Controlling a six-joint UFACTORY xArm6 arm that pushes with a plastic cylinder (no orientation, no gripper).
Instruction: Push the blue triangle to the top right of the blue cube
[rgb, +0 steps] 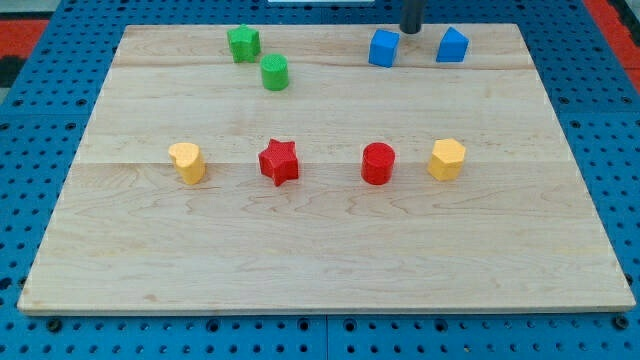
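The blue cube (383, 48) sits near the view's top, right of centre. The blue triangle (452, 45) lies to its right, at about the same height, apart from it. My tip (410, 30) is the lower end of a dark rod coming down from the view's top edge. It stands between the two blue blocks, just above and right of the cube and left of the triangle. I cannot tell whether it touches the cube.
A green star-like block (243, 43) and a green cylinder (274, 72) lie at the top left. Across the middle stand a yellow block (187, 162), a red star (279, 161), a red cylinder (378, 163) and a yellow hexagon (447, 159). The wooden board (320, 260) lies on a blue pegboard.
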